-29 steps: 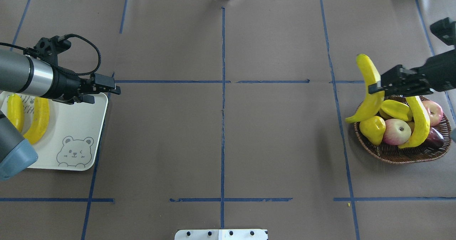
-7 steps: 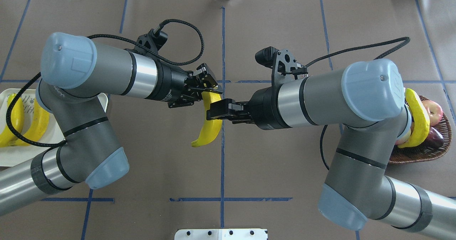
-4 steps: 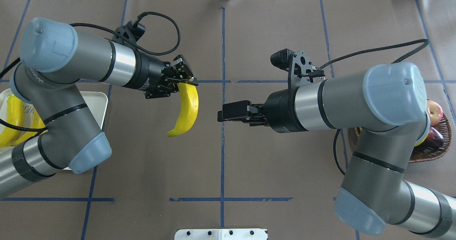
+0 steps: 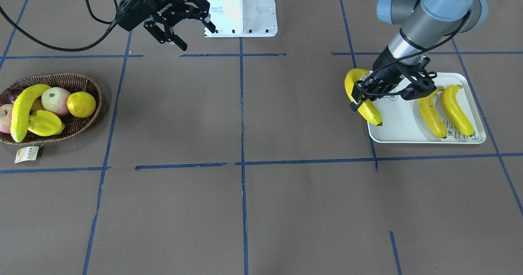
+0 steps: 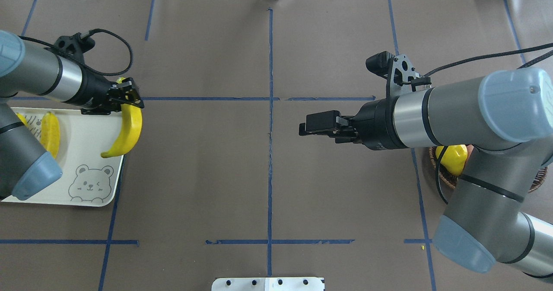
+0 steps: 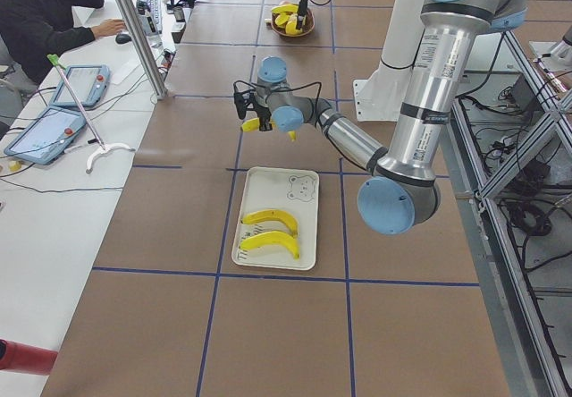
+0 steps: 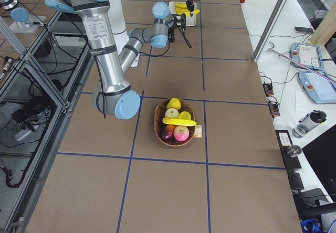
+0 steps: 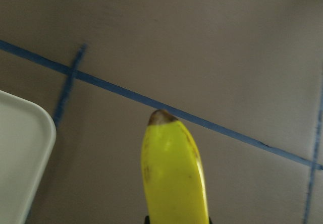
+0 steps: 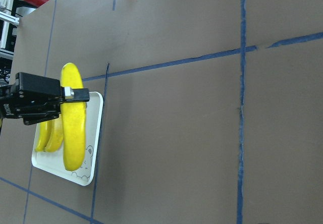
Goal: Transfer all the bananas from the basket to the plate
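Observation:
My left gripper (image 5: 128, 97) is shut on the top of a yellow banana (image 5: 128, 131), which hangs over the plate's inner edge; it also shows in the front view (image 4: 365, 103) and the left wrist view (image 8: 174, 173). The white plate (image 5: 93, 155) with a bear face holds two more bananas (image 4: 431, 112) (image 4: 455, 109). A fourth banana (image 4: 22, 109) lies in the wicker basket (image 4: 88, 121). My right gripper (image 4: 199, 39) is open and empty, above the table between the middle and the basket.
The basket also holds a starfruit (image 4: 45, 124), a lemon (image 4: 81, 104), apples (image 4: 55, 99) and a dark fruit. In the overhead view my right arm (image 5: 466, 113) covers most of the basket. Blue tape lines cross the brown table. The robot's white base (image 4: 241, 9) stands at the table's edge.
The right gripper let go of the banana at the table's middle and drew back toward the basket. The left gripper carried the banana from the middle to the plate's edge.

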Tool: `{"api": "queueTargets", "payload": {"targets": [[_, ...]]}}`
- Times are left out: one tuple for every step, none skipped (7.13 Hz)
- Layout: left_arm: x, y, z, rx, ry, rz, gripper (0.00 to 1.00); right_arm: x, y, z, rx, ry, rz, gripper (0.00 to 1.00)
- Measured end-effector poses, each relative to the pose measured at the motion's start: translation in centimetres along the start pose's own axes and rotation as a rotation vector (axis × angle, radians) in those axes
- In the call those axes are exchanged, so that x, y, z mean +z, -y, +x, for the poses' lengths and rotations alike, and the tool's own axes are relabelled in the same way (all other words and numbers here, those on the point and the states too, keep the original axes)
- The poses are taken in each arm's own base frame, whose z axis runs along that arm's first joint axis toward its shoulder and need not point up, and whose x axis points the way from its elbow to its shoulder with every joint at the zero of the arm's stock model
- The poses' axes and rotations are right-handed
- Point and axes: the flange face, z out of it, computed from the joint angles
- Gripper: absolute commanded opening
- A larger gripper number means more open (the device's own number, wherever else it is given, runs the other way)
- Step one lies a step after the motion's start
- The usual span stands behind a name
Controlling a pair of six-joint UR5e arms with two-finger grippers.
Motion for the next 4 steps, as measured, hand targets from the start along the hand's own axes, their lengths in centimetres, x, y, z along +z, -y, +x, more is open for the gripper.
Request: {"api": "queueTargets", "payload": {"targets": [[1.0, 1.4, -3.7, 0.013, 0.062, 0.006, 0.0, 0.0, 0.1, 0.2, 0.002, -0.004, 0.004, 1.0], [2.0, 2.3, -6.6, 0.006, 0.109, 0.005, 0.0, 0.0, 0.2, 0.3, 0.003, -0.007, 0.007, 1.0], [2.6, 2.7, -8.9, -0.008, 0.145, 0.006, 0.0, -0.1, 0.4, 0.4, 0.005, -0.011, 0.01, 1.0], [3.3, 2.9, -10.9, -0.018, 0.181, 0.014, 0.0, -0.2, 0.6, 0.5, 0.009, -0.019, 0.013, 1.0]]}}
